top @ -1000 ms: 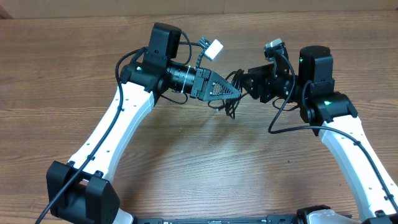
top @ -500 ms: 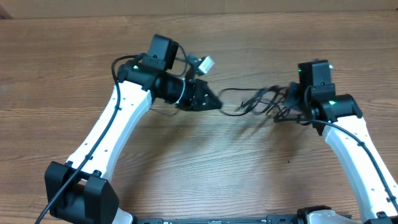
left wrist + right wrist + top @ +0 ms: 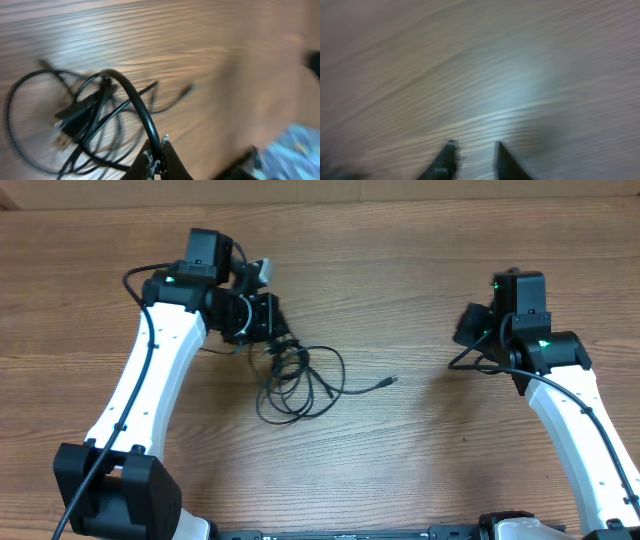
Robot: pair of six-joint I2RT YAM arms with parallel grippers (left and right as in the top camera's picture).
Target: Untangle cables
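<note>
The cables [image 3: 300,380] hang as a loose tangle of thin black loops above the wooden table left of centre, one plug tip [image 3: 391,382] trailing right. In the left wrist view the cables [image 3: 95,115] loop above the wood, a strand running up into the fingers. My left gripper [image 3: 270,332] is at the tangle's upper left edge, shut on a cable strand [image 3: 159,150]. My right gripper [image 3: 466,330] is far to the right, apart from the cables, open and empty [image 3: 474,147], over bare wood.
The wooden table [image 3: 400,450] spans the whole overhead view. Thicker black cords hang off both arms, one looping by the right arm [image 3: 470,363]. A small white connector [image 3: 262,270] sits on the left wrist.
The arms have pulled apart. The right gripper has let go of the cables and moved right. The left gripper has swung left, dragging the tangle, which now hangs above the table.
</note>
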